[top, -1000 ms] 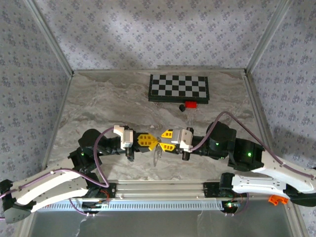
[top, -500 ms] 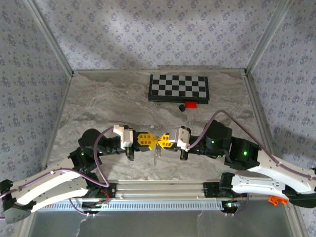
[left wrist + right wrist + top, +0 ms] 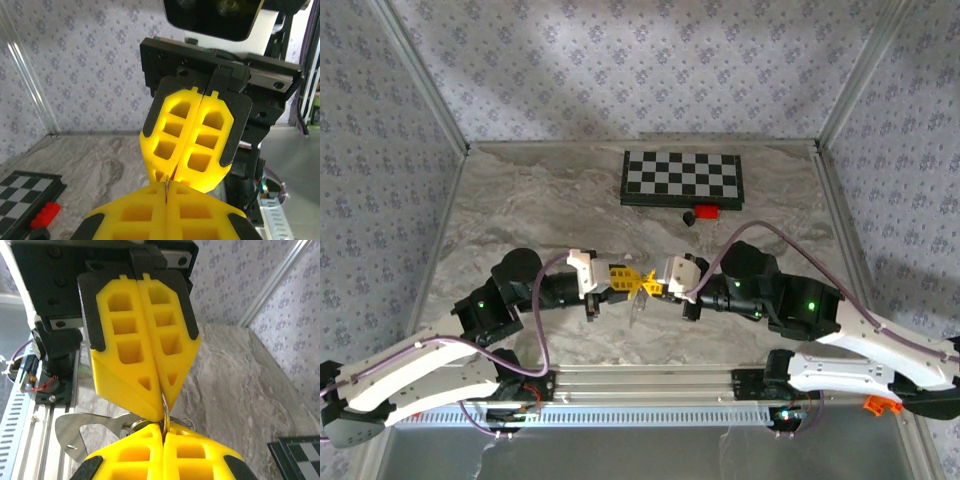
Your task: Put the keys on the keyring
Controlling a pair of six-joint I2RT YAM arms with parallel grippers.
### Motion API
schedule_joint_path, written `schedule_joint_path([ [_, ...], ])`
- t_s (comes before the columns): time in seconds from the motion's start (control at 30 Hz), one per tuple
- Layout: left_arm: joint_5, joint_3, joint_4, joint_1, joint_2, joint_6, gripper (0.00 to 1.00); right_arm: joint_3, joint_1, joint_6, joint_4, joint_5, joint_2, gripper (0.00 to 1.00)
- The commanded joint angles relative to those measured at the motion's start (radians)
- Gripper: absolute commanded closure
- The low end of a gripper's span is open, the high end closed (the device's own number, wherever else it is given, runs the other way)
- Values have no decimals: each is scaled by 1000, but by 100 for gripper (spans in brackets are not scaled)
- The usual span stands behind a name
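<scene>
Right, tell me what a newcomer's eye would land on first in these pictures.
The bright yellow left gripper and right gripper meet tip to tip over the middle of the marble-look table. In the right wrist view both are shut on a thin metal ring, with a flat silvery metal piece next to it. A checkerboard lies at the far edge, a red block and black block just before it.

No text, label, brand or number can be read anywhere (the checkerboard (image 3: 682,177) at the far side of the table (image 3: 520,220) bears plain black and white squares, and the wall covering (image 3: 620,60) a repeated small floral motif).
</scene>
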Motion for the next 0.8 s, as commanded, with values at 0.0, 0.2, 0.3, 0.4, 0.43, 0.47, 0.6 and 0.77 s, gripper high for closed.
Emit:
schedule_joint_path([
  [0.0,-45,27,-117,1,3,41,100,71,10,-28,-34,13,16,100],
  [0.2,-17,-10,-5,0,-41,-1,100,87,24,-29,-44,43,29,100],
  [0.3,26,-54,141,0,-62,-62,100,56,24,-7,20,28,4,85],
  [0.4,60,-92,294,0,-70,-117,100,6,24,16,117,-14,-15,75],
  [0.43,69,-101,328,1,-66,-129,100,0,22,17,133,-26,-15,74],
  [0.47,80,-106,355,0,-61,-139,100,-5,21,17,145,-35,-15,74],
  [0.6,113,-119,419,1,-47,-165,100,-19,20,19,177,-61,-23,75],
  [0.77,135,-151,541,0,-45,-226,100,-30,21,22,189,-64,-39,81],
])
